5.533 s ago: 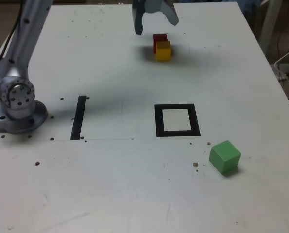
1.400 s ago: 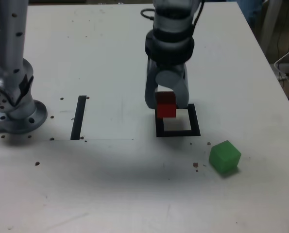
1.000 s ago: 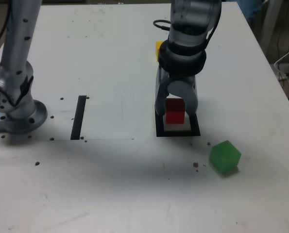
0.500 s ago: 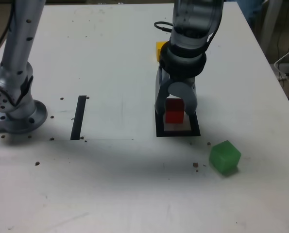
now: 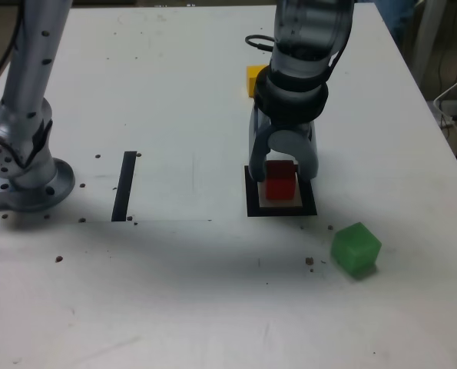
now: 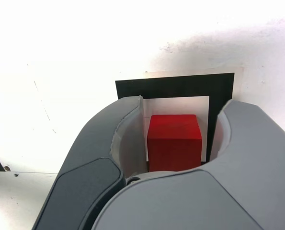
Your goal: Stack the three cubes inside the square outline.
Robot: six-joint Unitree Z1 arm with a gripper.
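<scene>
The red cube (image 5: 279,182) sits between the parted jaws of the gripper (image 5: 281,171) (clear gaps either side), inside the square outline (image 5: 251,207).

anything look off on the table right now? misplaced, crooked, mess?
Nothing serious. The red cube sits squarely inside the square outline, with the gripper open around it. The green cube lies turned askew outside the outline, and the yellow cube waits behind the arm. Small dark specks dot the table.
</scene>
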